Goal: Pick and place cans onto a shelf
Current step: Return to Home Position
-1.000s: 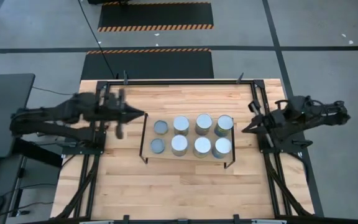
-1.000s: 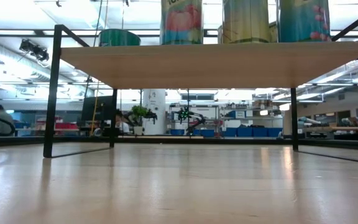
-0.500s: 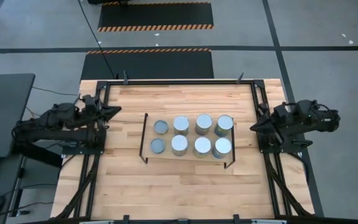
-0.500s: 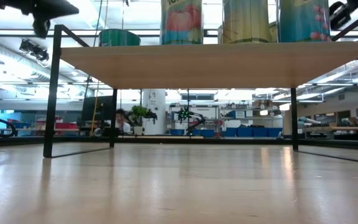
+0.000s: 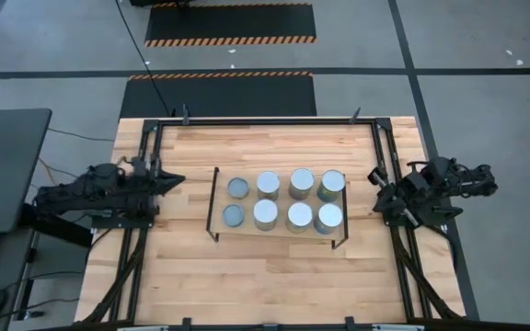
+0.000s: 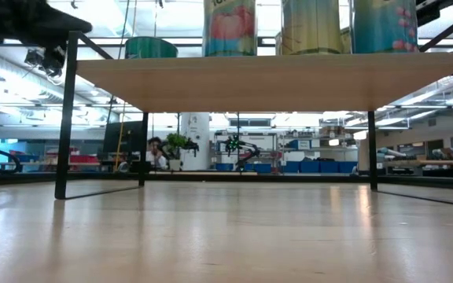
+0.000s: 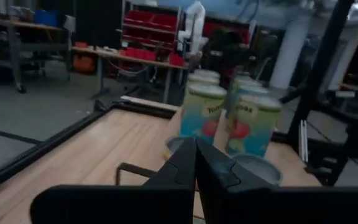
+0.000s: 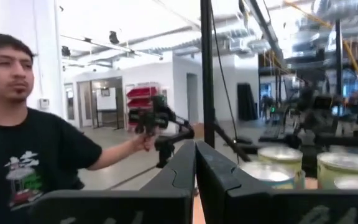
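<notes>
Pale wood planks form the table (image 5: 247, 276), and on it, about midway between the left and right edges, stands the shelf (image 5: 248, 201), a low light-wood board on thin black wire end frames. All eight cans (image 5: 299, 217) stand upright on the board in a near row and a far row of four, round metal tops up. The two at the shelf's left end are narrower and duller on top. From table level one of these shows squat with a green side, while the taller cans carry printed green and pink labels. The left gripper (image 5: 175, 179) hangs over the table's left edge and the right gripper (image 8: 195, 146) over its right edge. Both are well apart from the shelf, each with its dark fingers pressed together. Beyond the table stands a person in a black T-shirt (image 8: 30, 155).
</notes>
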